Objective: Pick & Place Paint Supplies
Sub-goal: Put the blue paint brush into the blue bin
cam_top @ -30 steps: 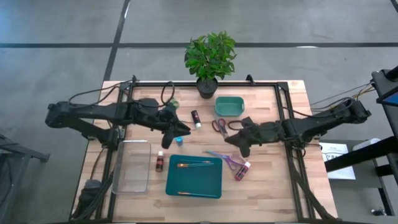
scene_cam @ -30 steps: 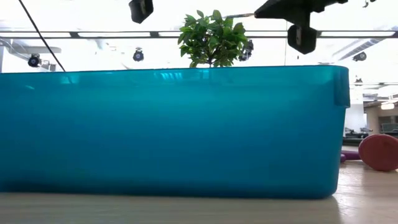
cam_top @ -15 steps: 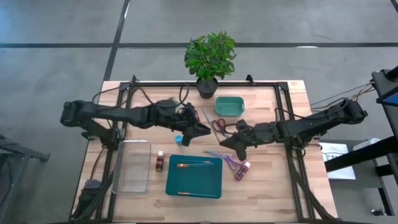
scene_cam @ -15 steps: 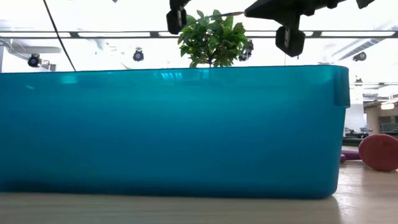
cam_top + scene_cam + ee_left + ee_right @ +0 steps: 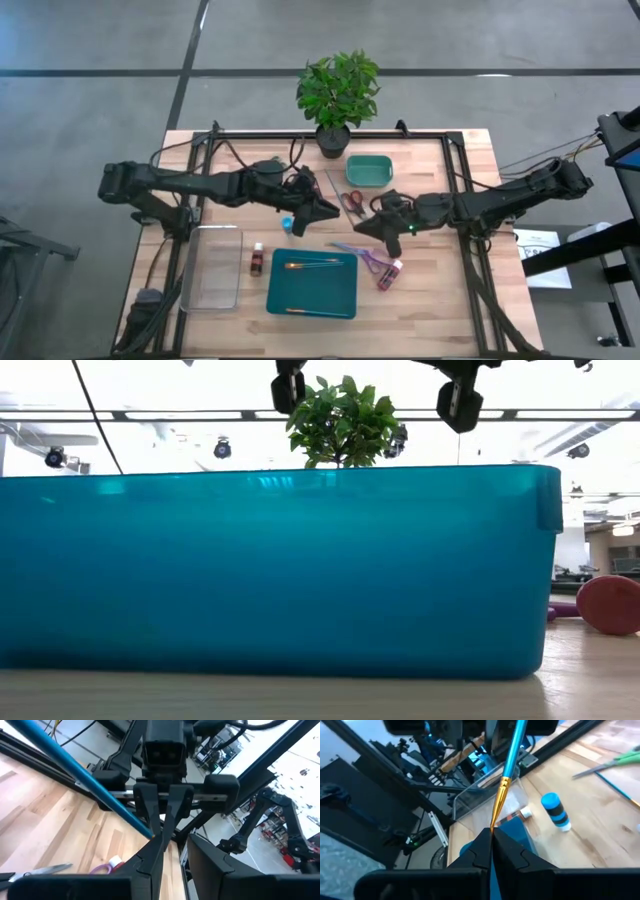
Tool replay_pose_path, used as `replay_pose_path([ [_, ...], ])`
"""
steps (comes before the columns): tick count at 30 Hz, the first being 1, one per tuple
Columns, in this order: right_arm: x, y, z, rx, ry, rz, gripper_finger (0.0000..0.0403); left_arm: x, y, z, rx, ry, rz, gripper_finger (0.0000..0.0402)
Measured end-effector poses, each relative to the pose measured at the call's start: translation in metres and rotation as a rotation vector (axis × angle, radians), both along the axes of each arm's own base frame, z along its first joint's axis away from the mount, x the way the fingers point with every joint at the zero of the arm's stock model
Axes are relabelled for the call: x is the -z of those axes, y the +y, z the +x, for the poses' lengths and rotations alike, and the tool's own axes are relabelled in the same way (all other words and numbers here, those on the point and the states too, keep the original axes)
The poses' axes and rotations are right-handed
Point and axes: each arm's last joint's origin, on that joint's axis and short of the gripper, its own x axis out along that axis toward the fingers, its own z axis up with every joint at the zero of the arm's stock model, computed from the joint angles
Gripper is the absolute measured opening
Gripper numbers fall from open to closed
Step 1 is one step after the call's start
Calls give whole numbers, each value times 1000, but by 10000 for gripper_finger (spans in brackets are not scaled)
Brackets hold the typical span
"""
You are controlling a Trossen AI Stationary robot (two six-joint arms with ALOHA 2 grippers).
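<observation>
Wide wooden tabletop point(image 5: 450, 290) fills the overhead shot, a potted plant point(image 5: 338, 92) at its far edge. Near the front edge sits the big teal tray point(image 5: 312, 284), two blue-handled brushes point(image 5: 310, 264) lying in it near its far rim and a third point(image 5: 303, 311) along the near rim. To its left, a clear plastic container point(image 5: 212, 266). A small green bin point(image 5: 368, 170) stands beside the plant pot, red-handled scissors point(image 5: 352, 204) just in front of it.

Both arms reach in toward the middle. The left end effector point(image 5: 322, 210) is part open and empty; the right end effector point(image 5: 372, 223) has its fingers pressed together right at a blue-handled brush's tip, in the air above the wood between scissors and tray. The right one pinches the bristles.

Smaller items now: purple scissors point(image 5: 366, 258) right of the tray, a pinkish bottle point(image 5: 391, 272) touching them, a dark red bottle point(image 5: 257, 260) between tray and clear container, a blue bottle point(image 5: 287, 225) under the left arm.
</observation>
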Motion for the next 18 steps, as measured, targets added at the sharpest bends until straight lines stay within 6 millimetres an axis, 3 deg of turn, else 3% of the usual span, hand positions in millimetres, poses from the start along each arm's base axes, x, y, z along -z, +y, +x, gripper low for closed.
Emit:
replay_pose_path([
  [18,-4,2,1,-66,-40,-17,8,-7,10,1,-53,-58,-49,97],
])
